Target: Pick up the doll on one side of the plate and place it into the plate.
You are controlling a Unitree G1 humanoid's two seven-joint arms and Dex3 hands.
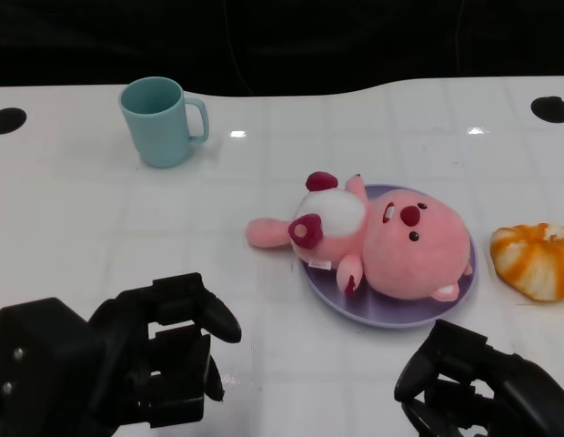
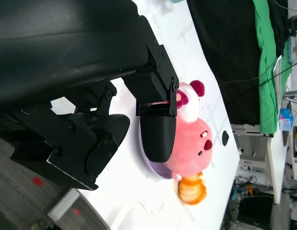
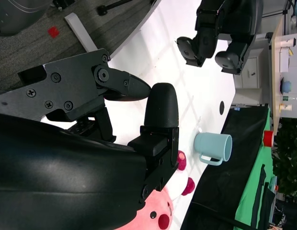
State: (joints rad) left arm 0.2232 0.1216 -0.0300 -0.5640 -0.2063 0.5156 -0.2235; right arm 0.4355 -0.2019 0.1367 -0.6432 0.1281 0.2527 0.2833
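Note:
A pink plush doll (image 1: 391,238) with a white belly lies on its back across the lilac plate (image 1: 329,293), its tail hanging over the plate's left rim onto the table. The left wrist view shows the doll (image 2: 194,139) and a sliver of the plate (image 2: 155,168) past my fingers. In the right wrist view only part of the doll (image 3: 153,211) shows. My left hand (image 1: 127,360) hovers at the near left edge, holding nothing, fingers nearly closed. My right hand (image 1: 478,387) sits at the near right, below the plate, also empty with fingers closed.
A teal mug (image 1: 162,121) stands at the far left of the white table, also seen as the mug (image 3: 213,148) in the right wrist view. An orange-and-white bread roll lies right of the plate; the same roll (image 2: 192,189) shows beyond the doll.

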